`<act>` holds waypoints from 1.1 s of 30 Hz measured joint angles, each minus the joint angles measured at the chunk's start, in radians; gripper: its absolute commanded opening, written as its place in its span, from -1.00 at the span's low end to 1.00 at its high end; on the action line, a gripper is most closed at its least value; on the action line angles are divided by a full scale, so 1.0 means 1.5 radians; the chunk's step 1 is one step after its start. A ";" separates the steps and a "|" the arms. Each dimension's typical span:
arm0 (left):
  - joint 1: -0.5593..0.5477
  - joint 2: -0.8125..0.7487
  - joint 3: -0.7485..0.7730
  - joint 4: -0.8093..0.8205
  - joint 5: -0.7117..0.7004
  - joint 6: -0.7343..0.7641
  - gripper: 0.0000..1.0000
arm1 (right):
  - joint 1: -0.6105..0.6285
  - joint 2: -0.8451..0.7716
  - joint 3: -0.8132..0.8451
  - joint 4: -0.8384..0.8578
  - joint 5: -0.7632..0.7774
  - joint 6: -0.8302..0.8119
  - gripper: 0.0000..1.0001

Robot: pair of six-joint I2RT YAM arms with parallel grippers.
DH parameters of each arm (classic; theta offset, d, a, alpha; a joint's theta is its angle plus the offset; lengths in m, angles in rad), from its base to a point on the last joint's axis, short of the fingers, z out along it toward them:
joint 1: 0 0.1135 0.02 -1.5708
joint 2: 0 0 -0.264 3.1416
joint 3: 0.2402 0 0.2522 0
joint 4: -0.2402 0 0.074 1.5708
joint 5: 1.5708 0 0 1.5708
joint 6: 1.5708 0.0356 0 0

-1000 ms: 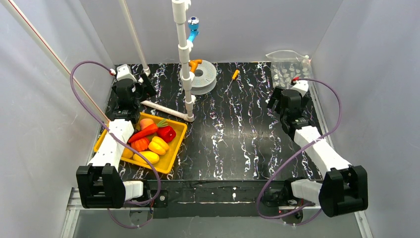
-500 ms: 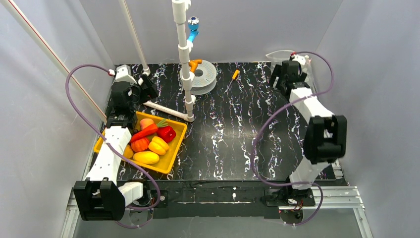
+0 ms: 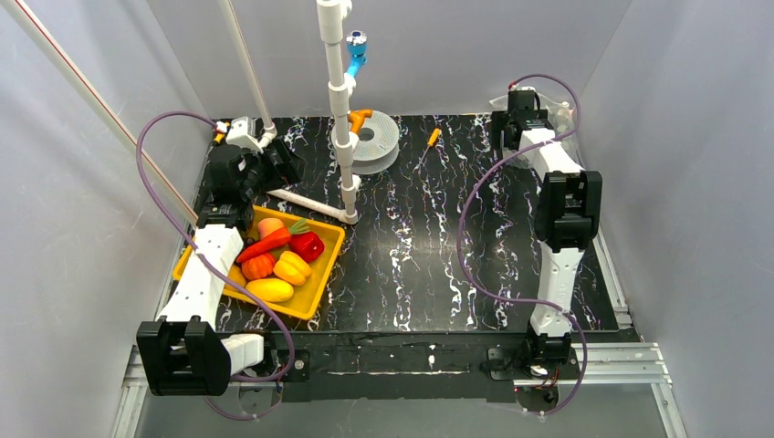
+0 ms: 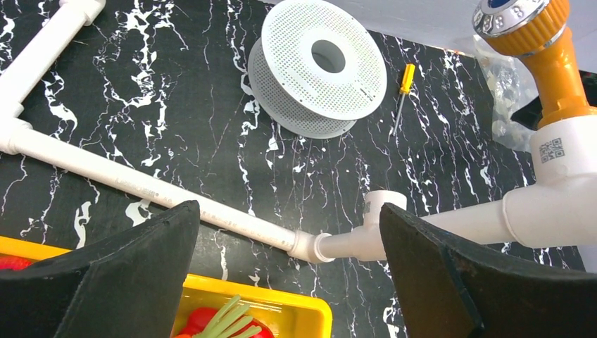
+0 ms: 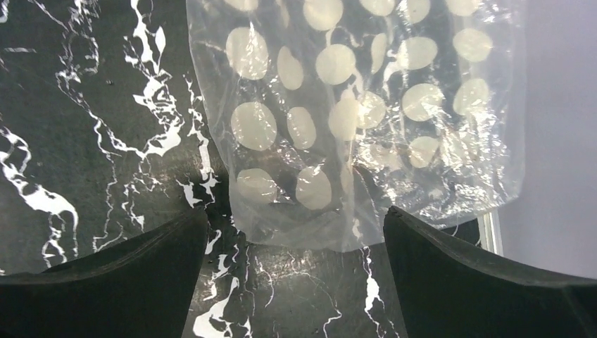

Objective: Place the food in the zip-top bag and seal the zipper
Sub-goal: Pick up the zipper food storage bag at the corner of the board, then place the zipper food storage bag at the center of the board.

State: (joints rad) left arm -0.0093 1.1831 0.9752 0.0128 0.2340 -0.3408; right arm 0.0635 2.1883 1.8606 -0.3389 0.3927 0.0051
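Observation:
The food [image 3: 278, 255], glossy toy carrot, red pepper, orange and yellow pieces, lies in a yellow tray [image 3: 321, 274] at the left. In the left wrist view a red piece with a green stem [image 4: 225, 325] shows at the bottom. My left gripper [image 3: 266, 162] [image 4: 288, 205] hangs open above the tray's far edge, holding nothing. The zip-top bag [image 5: 352, 120] [image 3: 568, 117], clear with white dots, lies in the back right corner, mostly hidden behind the right arm. My right gripper [image 3: 511, 128] [image 5: 294, 211] is open just short of the bag's near edge. I cannot make out the zipper.
A white pipe frame [image 3: 310, 203] lies behind the tray with an upright post [image 3: 336, 91]. A white perforated spool [image 3: 372, 139] and a yellow-handled screwdriver [image 3: 429, 141] sit at the back. An orange-capped fitting [image 4: 545, 49] sits partway up the pipe. Grey walls close in on three sides.
The right arm has stretched from mid-right to the back right corner, up to the bag. The left gripper has shifted slightly toward the middle. Both grippers stayed open.

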 measured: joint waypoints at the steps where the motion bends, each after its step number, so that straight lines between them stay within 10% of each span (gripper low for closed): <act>1: 0.000 0.000 0.000 0.000 0.003 0.000 0.99 | 0.000 0.009 0.005 -0.003 -0.003 -0.008 1.00; 10: 0.000 0.016 0.000 0.000 0.013 -0.001 0.99 | -0.004 0.075 0.064 -0.024 -0.030 -0.043 0.58; 19: 0.000 0.020 0.000 0.000 0.008 0.000 0.99 | -0.003 0.112 0.105 -0.085 -0.119 -0.052 -0.97; 25: 0.000 0.027 0.000 0.001 0.009 -0.008 0.99 | 0.010 0.075 0.069 -0.129 -0.145 -0.041 -0.97; 33: 0.000 0.045 0.000 0.006 0.018 -0.049 0.99 | 0.166 -0.290 -0.264 -0.137 -0.206 0.019 -0.97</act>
State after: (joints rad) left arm -0.0093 1.2503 0.9756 0.0219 0.2611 -0.4149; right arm 0.3126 1.7538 1.4643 -0.5442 0.0841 0.0334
